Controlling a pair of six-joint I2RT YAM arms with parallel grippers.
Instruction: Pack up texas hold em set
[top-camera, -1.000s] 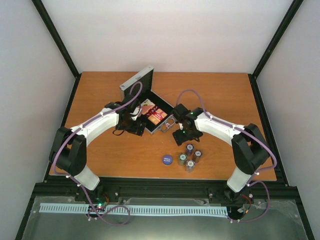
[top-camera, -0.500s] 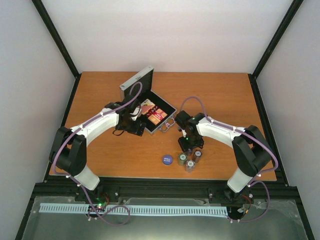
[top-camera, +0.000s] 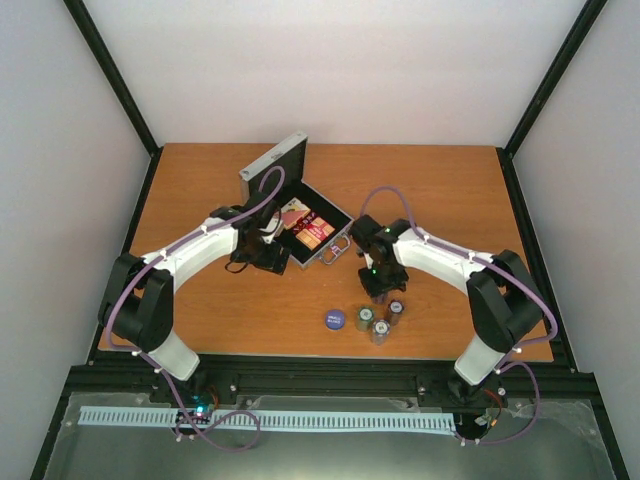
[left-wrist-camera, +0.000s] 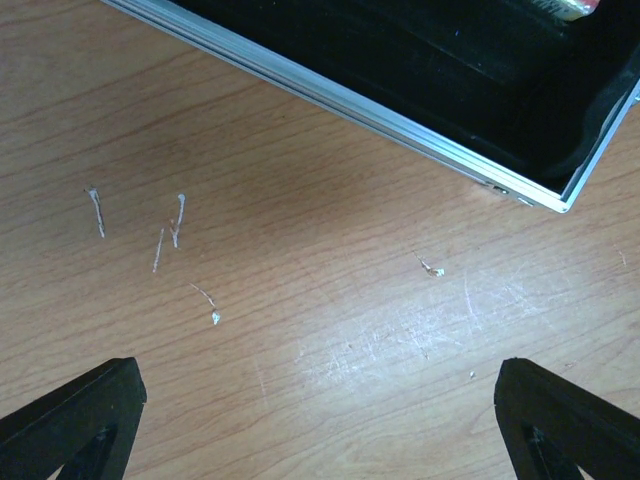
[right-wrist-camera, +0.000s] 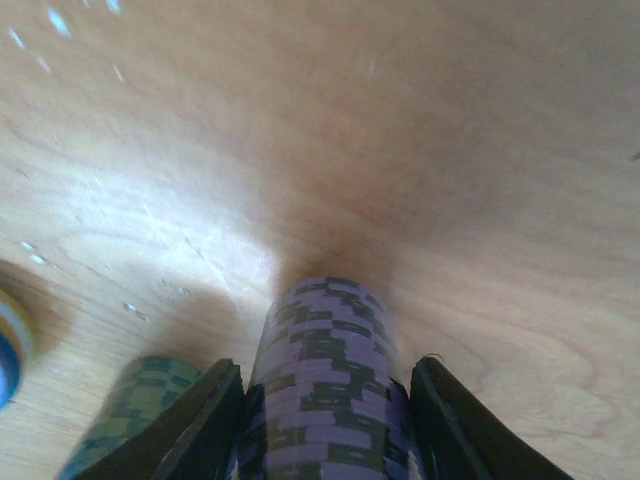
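1. Movement, in the top view, is all on the right. The right end effector (top-camera: 378, 290) has swung away from the front edge of the silver case (top-camera: 272, 163) and dropped onto the rearmost chip stack. Three other chip stacks (top-camera: 381, 330) show just nearer, with the blue disc (top-camera: 335, 319) to their left. The case stands open toward the back of the bench (top-camera: 200, 190), lid up, with red-orange card decks (top-camera: 312, 229) inside. The left end effector (top-camera: 262, 257) has stayed beside the case's near corner.

2. In the left wrist view, that end effector is spread wide over bare wood and holds nothing. The case's rim crosses the top of the view.

3. In the right wrist view, the fingers (right-wrist-camera: 205, 425) have narrowed from wide apart. They now sit against both sides of the upright purple chip stack (right-wrist-camera: 325, 375), so a grip looks made. A green chip stack (right-wrist-camera: 135, 415) stands just beside one finger.

4. The pick looks complete, and the lift and carry to the case are not yet done. Loose chips could shear apart, and the green neighbour could be nudged.
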